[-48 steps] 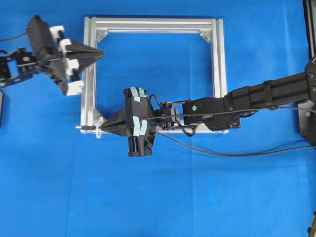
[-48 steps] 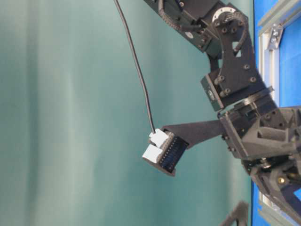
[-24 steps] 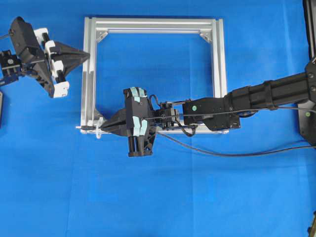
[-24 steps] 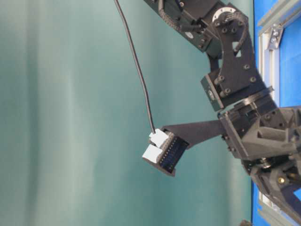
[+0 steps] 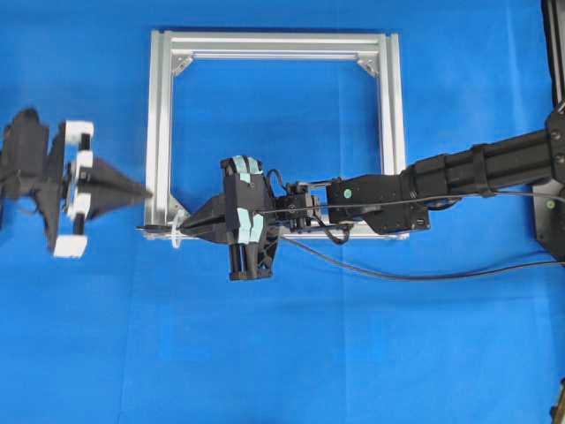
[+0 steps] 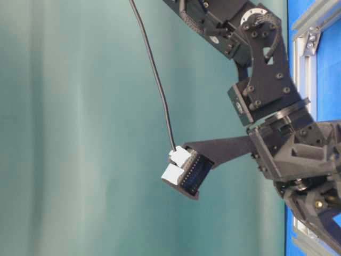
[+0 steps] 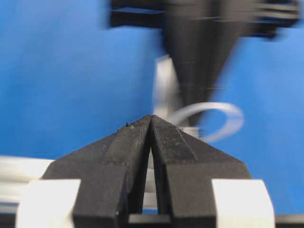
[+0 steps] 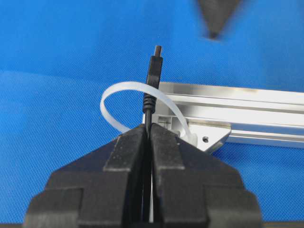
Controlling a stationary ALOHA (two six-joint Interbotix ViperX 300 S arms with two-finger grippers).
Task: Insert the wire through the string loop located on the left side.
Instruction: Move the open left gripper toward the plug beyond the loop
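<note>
Wire (image 8: pixel 153 80): plug end poked through the string loop (image 8: pixel 142 107), tip clear on the far side. Loop sits at the near-left corner of the aluminium frame (image 5: pixel 159 132), upright, whitish. Right gripper (image 8: pixel 148 129) clamped tight on the wire just behind the plug; cable trails back along the right arm over the blue table (image 5: pixel 353 353). Left gripper (image 5: pixel 141 191) closed, empty, pointing at the frame's left rail, just outside it, near the loop.

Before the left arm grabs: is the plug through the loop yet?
Through: the wire plug sticks out beyond the string loop, pinched by the right gripper.
</note>
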